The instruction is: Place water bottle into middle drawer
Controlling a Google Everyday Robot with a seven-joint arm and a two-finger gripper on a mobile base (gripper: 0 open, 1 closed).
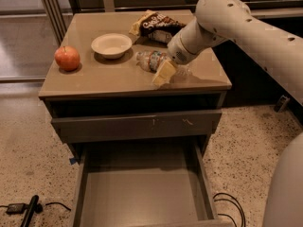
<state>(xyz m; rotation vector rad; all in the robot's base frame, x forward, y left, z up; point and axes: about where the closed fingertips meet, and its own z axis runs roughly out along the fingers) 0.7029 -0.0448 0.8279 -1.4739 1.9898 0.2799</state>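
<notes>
The water bottle [150,60] lies on its side on the cabinet top [113,77], right of centre, with its label band showing. My gripper [164,71] is down at the bottle's near right side, touching or almost touching it, and covers part of it. The bottle rests on the top. The middle drawer [142,195] is pulled out wide open below, its flat grey bottom bare.
A red apple [66,58] sits at the left of the top, a white bowl [111,45] in the middle, and a chip bag [156,25] at the back next to my arm. A closed drawer [137,125] with pale scratches is above the open one. Cables [227,205] lie on the floor.
</notes>
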